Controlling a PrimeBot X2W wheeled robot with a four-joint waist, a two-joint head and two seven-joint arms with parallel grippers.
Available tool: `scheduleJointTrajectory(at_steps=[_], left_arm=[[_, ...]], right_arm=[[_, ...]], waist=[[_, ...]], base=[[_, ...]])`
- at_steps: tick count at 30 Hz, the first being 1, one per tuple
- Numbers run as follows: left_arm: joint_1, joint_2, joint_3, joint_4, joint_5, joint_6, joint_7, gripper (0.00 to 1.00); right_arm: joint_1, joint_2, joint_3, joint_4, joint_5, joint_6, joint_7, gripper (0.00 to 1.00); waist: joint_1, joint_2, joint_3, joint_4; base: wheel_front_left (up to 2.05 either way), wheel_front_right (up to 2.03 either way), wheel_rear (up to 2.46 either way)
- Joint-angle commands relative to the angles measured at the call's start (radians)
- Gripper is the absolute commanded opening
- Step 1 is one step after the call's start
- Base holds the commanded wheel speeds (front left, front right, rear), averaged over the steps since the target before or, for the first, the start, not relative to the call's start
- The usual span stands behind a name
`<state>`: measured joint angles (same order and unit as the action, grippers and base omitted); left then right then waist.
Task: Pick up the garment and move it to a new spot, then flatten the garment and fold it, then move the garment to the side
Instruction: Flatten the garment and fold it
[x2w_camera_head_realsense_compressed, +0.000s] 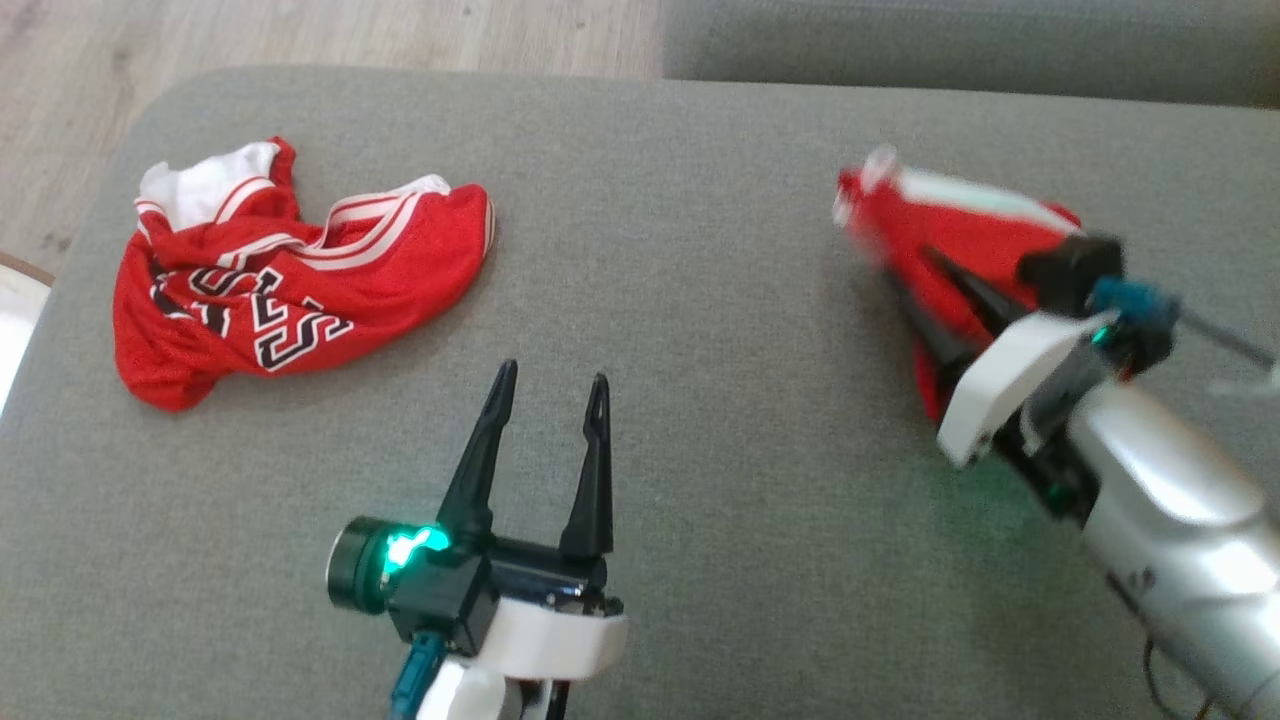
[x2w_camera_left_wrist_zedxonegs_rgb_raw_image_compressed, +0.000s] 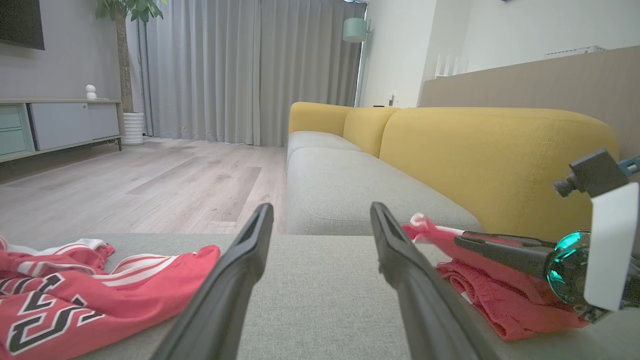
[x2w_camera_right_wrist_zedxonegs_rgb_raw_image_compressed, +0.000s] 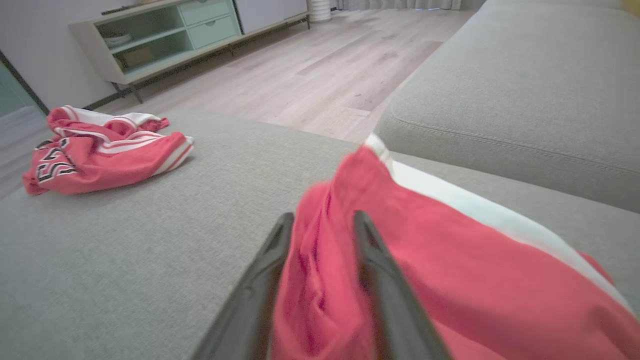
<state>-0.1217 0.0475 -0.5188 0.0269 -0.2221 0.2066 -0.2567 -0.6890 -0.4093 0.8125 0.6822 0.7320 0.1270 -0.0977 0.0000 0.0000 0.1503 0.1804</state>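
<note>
right gripper (x2w_camera_right_wrist_zedxonegs_rgb_raw_image_compressed: 324, 218) at the red, white-striped garment (x2w_camera_head_realsense_compressed: 945, 225) bunched near the right edge of the grey cushion (x2w_camera_head_realsense_compressed: 680, 330), fingers (x2w_camera_right_wrist_zedxonegs_rgb_raw_image_compressed: 250, 310) narrowly apart with cloth between them; whether they pinch it cannot be told. left gripper (x2w_camera_head_realsense_compressed: 553, 372) hovers wide open and empty over the cushion's near middle; a red jersey (x2w_camera_head_realsense_compressed: 270, 290) lies at the cushion's left edge. to place the garment well, let the cloth drop free on bare cushion, well apart from the jersey, leaving room to flatten it.
</note>
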Motion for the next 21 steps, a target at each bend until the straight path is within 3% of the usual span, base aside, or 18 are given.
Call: scheduleJointTrajectory(at_steps=[1,5,9,11,13,17,21], left_arm=[[0.0,0.003,0.026,-0.029,-0.01,0.004,-0.005,1.0],[0.019,0.003,0.037,-0.028,-0.011,0.002,-0.005,1.0],[0.07,0.003,0.075,-0.037,-0.008,0.001,-0.005,1.0],[0.108,0.005,0.102,-0.044,-0.008,-0.001,-0.005,1.0],[0.149,0.006,0.134,-0.057,-0.01,-0.001,-0.005,1.0],[0.215,0.01,0.188,-0.07,0.003,-0.017,-0.005,1.0],[0.278,0.012,0.234,-0.039,0.016,-0.027,-0.005,1.0]], right_arm=[[0.029,0.002,0.005,-0.038,0.007,0.004,-0.035,1.0],[0.079,0.003,-0.019,-0.06,0.009,0.004,-0.097,1.0],[0.178,-0.005,-0.113,-0.094,-0.036,0.004,-0.153,1.0],[0.247,-0.001,-0.197,-0.132,-0.076,0.004,-0.162,1.0],[0.332,0.023,-0.347,-0.216,-0.129,0.004,-0.163,1.0],[0.554,0.112,-0.601,-0.409,-0.282,0.004,-0.164,1.0],[0.728,0.184,-0.681,-0.519,-0.432,0.004,-0.164,1.0]], waist=[[0.0,0.0,-0.016,0.0],[0.0,0.0,-0.045,-0.007],[0.0,0.0,-0.107,-0.028],[0.0,0.0,-0.141,-0.043],[0.0,0.0,-0.168,-0.057],[0.0,0.0,-0.209,-0.069],[0.0,0.0,-0.243,-0.087]], base=[[0.0,0.0,0.0],[0.0,0.0,0.0],[0.0,0.0,0.0],[0.0,0.0,0.0],[0.0,0.0,0.0],[0.0,0.0,0.0],[0.0,0.0,0.0]])
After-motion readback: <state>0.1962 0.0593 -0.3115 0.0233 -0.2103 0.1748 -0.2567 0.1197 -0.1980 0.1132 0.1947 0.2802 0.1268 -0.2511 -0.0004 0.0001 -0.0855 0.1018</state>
